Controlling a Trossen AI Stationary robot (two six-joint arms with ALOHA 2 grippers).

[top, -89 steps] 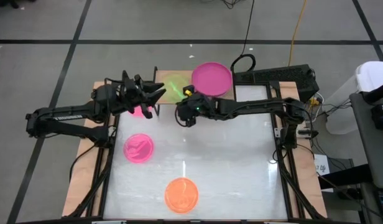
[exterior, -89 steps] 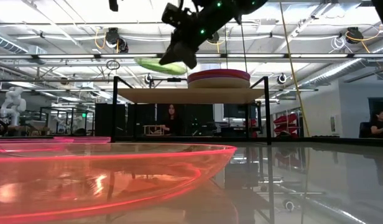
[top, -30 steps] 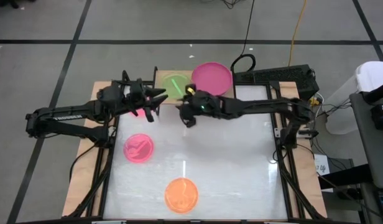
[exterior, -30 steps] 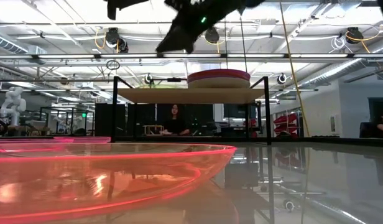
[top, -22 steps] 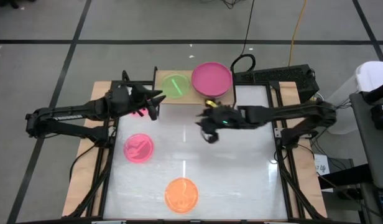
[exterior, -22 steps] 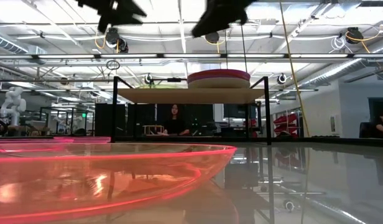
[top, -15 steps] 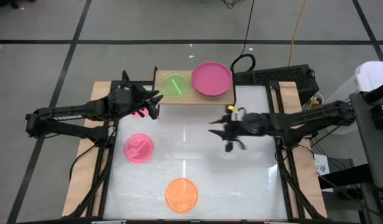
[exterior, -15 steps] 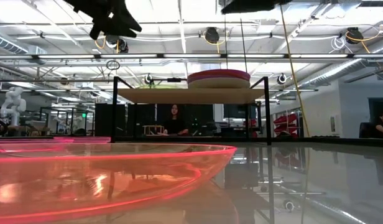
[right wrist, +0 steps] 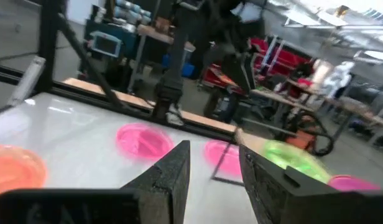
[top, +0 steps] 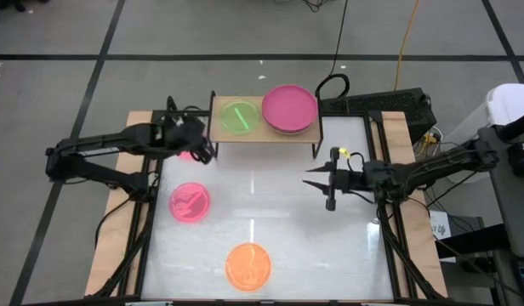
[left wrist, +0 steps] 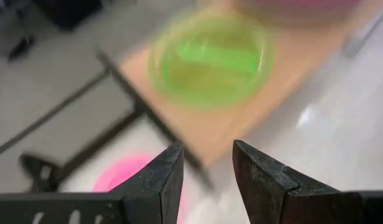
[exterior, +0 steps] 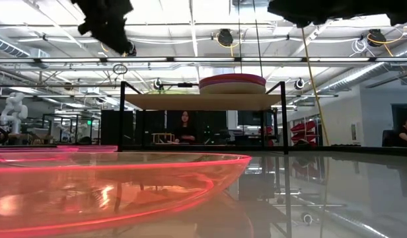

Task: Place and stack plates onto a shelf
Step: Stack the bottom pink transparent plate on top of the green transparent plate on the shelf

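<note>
Green plate (top: 238,116) flat on the shelf (top: 221,136), beside a magenta plate (top: 289,108), just ahead of the left claw (top: 204,150), fingers slightly apart, empty. Pink plate (top: 190,202) and orange plate (top: 247,265) on the worktop (top: 330,255). Right claw (top: 317,187) well apart from the shelf, narrowly parted, empty.

On the shelf (top: 264,136) I see a green plate (top: 239,117) lying flat beside a magenta plate (top: 289,108) topping a stack. Below on my worktop lie two pink plates (top: 190,202) and an orange plate (top: 247,265).
</note>
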